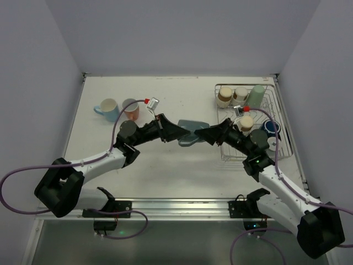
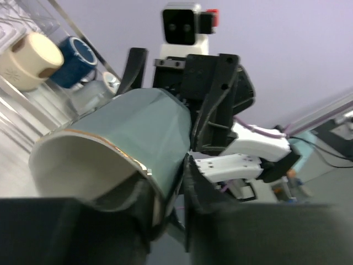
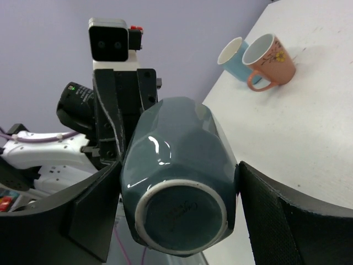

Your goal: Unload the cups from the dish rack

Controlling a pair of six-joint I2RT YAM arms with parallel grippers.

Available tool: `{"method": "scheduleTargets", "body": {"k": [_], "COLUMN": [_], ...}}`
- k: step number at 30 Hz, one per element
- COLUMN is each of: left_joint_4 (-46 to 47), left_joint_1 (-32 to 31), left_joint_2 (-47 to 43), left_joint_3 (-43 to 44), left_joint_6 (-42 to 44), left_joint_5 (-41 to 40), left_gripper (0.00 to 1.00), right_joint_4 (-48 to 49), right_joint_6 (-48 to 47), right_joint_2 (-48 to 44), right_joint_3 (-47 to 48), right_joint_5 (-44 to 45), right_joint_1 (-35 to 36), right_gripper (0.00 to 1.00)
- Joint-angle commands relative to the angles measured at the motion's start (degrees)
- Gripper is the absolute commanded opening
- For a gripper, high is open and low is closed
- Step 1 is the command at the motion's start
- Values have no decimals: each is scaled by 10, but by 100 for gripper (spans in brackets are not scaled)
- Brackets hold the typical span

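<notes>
Both jaws clasping teal mug [image 1: 192, 130], arms outstretched

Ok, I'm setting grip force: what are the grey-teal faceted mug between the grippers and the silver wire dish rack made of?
The grey-teal faceted mug looks like glazed ceramic: glossy highlights on its sides, a pale unglazed-looking foot ring, cream inside. The silver wire dish rack looks like metal, perhaps chromed or stainless: thin shiny bars, exact finish unclear.

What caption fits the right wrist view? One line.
Grey-teal mug, base toward camera, held between right gripper and left gripper; pink cup, blue cup beyond.
</notes>
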Motion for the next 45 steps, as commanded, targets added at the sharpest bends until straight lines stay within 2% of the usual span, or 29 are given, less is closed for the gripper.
{"method": "scheduleTargets", "body": {"k": [1, 2, 3, 4, 6, 10, 15, 17, 18, 19, 20, 21, 23, 24, 27, 31, 34, 45], "left_joint_4": [134, 136, 135, 124, 112, -6, -171, -226, -312, -355, -403, -497, -580, -645, -733, -801, -832, -896], "left_joint_1": [-11, -12, -11, -12, -11, -11, -11, -11, -11, -10, -11, -11, -9, -7, 2, 42, 73, 108], "left_joint_2": [-4, -8, -12, -24, -39, -116, -211, -222, -222, -210, -198, -163, -119, -68, 32, 140, 219, 411], "left_joint_3": [-3, -5, -5, -5, -4, 5, 20, 47, 66, 86, 139, 169, 249, 279, 379, 496, 550, 678], "left_joint_6": [-15, -13, -2, 5, 31, 118, 259, 310, 324, 343, 380, 394, 427, 455, 492, 522, 538, 576], "left_joint_5": [17, 14, 7, 4, -8, -51, -145, -191, -214, -238, -287, -315, -386, -409, -448, -456, -440, -471], "left_gripper": [11, 4, 0, 0, 0, 0, 0, 0, 0, 0, 0, 0, 0, 0, 0, 0, 0, 0], "right_joint_4": [93, 98, 105, 106, 102, 57, -17, -35, -41, -49, -81, -103, -140, -169, -234, -289, -311, -325], "right_joint_6": [28, 30, 33, 34, 35, 28, -7, -20, -24, -28, -45, -57, -82, -91, -123, -152, -167, -188], "right_joint_2": [22, 24, 26, 28, 28, 8, -6, -7, -8, -9, -9, -13, -19, -27, -40, -73, -88, -98], "right_joint_3": [-13, -16, -20, -24, -26, -28, -14, -13, -12, -10, -5, 1, 14, 17, 34, 39, 37, 27], "right_joint_5": [-12, -10, -8, -6, 6, 49, 95, 103, 110, 115, 122, 129, 150, 157, 186, 202, 204, 196], "right_joint_1": [15, 15, 16, 16, 16, 15, 14, 15, 14, 15, 15, 15, 14, 15, 15, 15, 15, 15], "right_gripper": [37, 46, 57, 80, 98, 99, 99, 99, 99, 99, 99, 99, 99, 99, 99, 99, 99, 99]}}
